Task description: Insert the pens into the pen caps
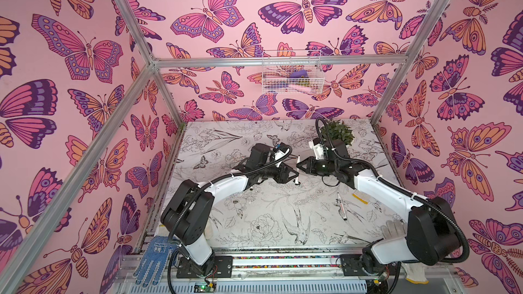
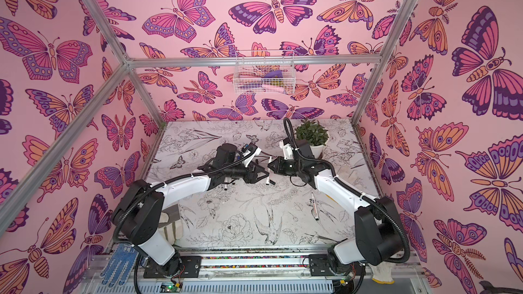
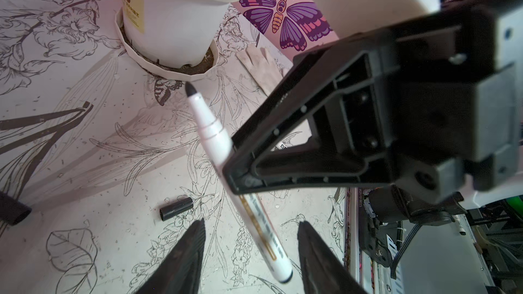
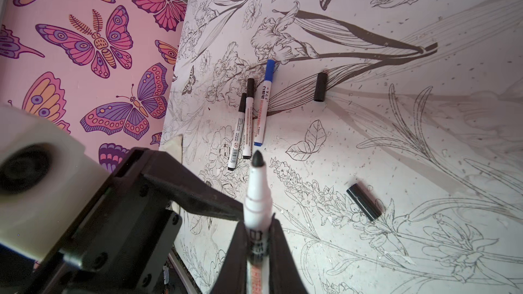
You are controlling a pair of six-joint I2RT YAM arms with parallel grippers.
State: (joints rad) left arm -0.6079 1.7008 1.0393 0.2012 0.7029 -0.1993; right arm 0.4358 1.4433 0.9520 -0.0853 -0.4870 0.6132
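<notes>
Pink butterfly wallpaper closes in a counter [image 1: 283,222] covered in black-and-white flower drawings, with a white plastic plant pot [image 3: 169,24] at its back on the right arm's side. Both arms meet just on the robot's side of that pot.

The right fingers [image 4: 237,250] are clamped on the printed barrel of a slim white plastic marker pen [image 4: 256,193]. Its bare dark tip points towards the pot. The left fingers [image 3: 186,255] stand partly apart on either side of the pen's tail. The left wrist view shows a gap on both sides, so they hold nothing.

Three white pens [image 4: 247,125] lie side by side well apart from the pot on the left arm's side, already wearing two black caps and one blue. A fifth pen [image 1: 341,206] lies well away from the pot beside the right forearm. It is too small to tell if it is capped. Two short black plastic caps [image 4: 363,202] lie loose on the counter, one of them near the left fingers [image 3: 175,207].

The step in hand looks like capping the fourth pen, with no cap yet in reach of its tip. The left fingers probably need to back off the tail, drop to the nearer loose cap and grip it with its open mouth facing the tip. The two then need lining up along one axis before pushing together.
</notes>
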